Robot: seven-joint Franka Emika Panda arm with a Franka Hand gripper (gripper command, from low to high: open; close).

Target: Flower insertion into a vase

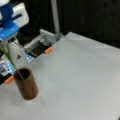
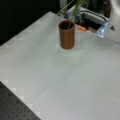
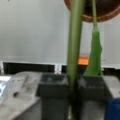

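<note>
The vase (image 1: 27,86) is a dark brown wood-look cup standing upright on the grey table; it also shows in a front view (image 2: 67,35), and its rim (image 3: 105,15) appears at the top of the wrist view. A green flower stem (image 1: 13,63) with a narrow leaf slants down into its mouth. My gripper (image 1: 10,40), blue and white, hangs above and to the left of the vase, shut on the stem's upper part. In the wrist view the stem (image 3: 75,45) runs between both dark fingers (image 3: 53,95), with the leaf (image 3: 96,55) beside it. The bloom is out of view.
A metal fixture (image 1: 41,43) with orange tabs (image 1: 48,50) and a blue-lit device (image 2: 103,29) sits at the table edge behind the vase. A grey post (image 1: 55,16) rises there. Black perforated board (image 2: 15,107) borders the table (image 1: 80,80).
</note>
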